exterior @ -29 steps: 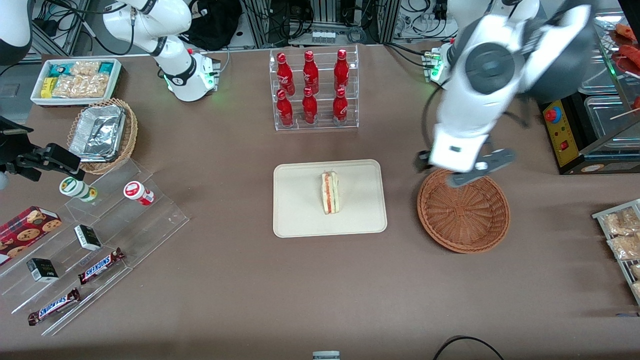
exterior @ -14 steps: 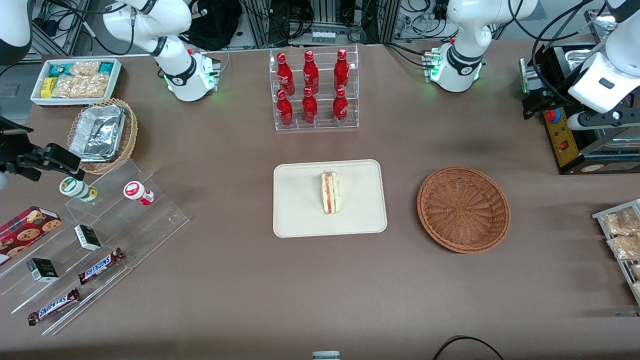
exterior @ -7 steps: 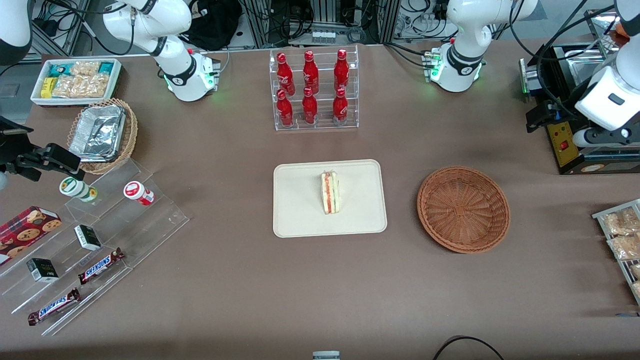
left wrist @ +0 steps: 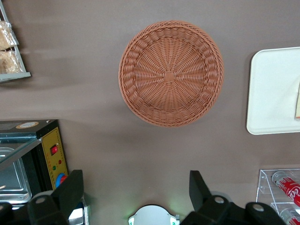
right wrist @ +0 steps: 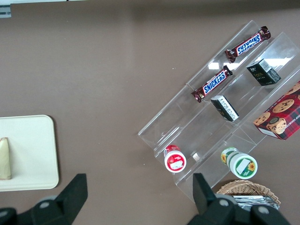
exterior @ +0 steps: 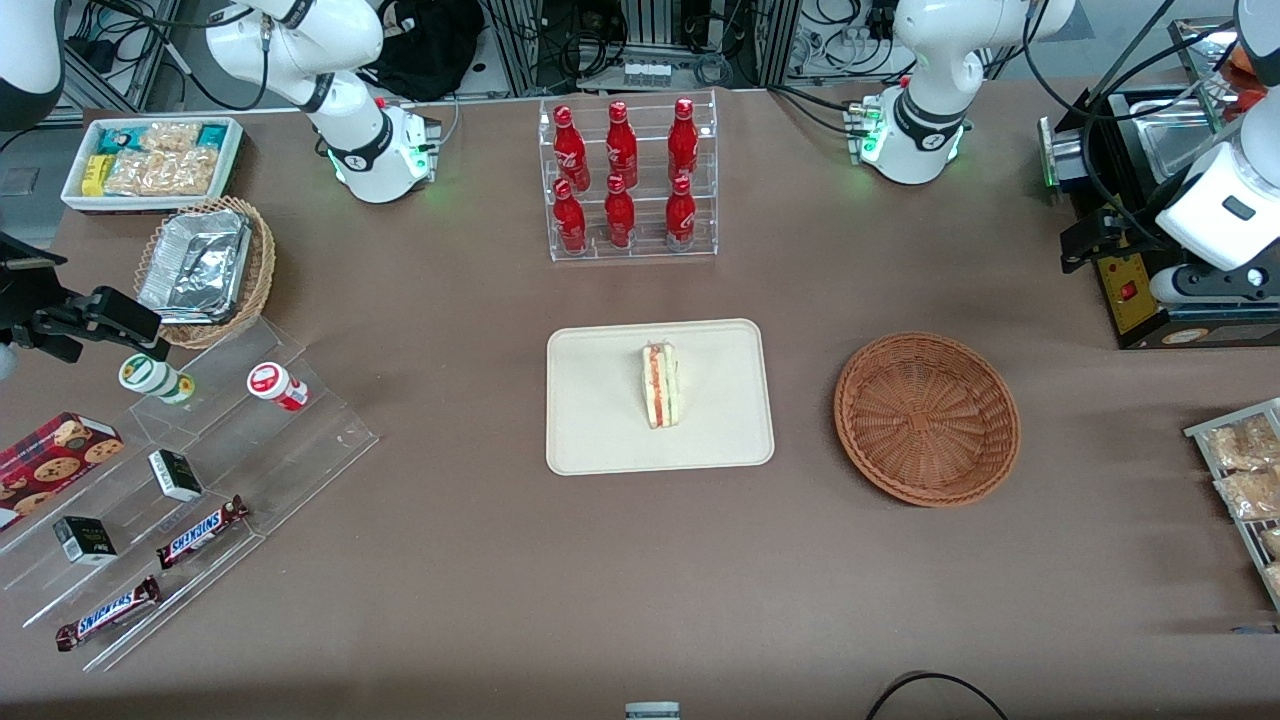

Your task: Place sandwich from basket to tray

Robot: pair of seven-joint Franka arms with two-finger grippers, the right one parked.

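Note:
The sandwich (exterior: pixel 660 385) lies on the cream tray (exterior: pixel 600 425) in the middle of the table, its red and yellow filling stripe facing up. Its edge (left wrist: pixel 297 101) also shows on the tray (left wrist: pixel 272 93) in the left wrist view. The reddish-brown wicker basket (exterior: pixel 927 418) sits beside the tray toward the working arm's end and holds nothing. My gripper (exterior: pixel 1140 265) hangs high over the black toaster oven, well apart from the basket (left wrist: pixel 171 73). In the wrist view the gripper (left wrist: pixel 136 187) is open, with nothing between its fingers.
An acrylic rack of red bottles (exterior: pixel 625 180) stands farther from the camera than the tray. A black toaster oven with red buttons (exterior: pixel 1130 270) lies under the gripper. Snack packets (exterior: pixel 1240 470) sit at the working arm's end. An acrylic stand with Snickers bars (exterior: pixel 200 530) is at the parked arm's end.
The arm has left its spot over the basket's rim and swung up to the working arm's end of the table. Over the last second it drifted slightly nearer. Sandwich, tray and basket stayed put.

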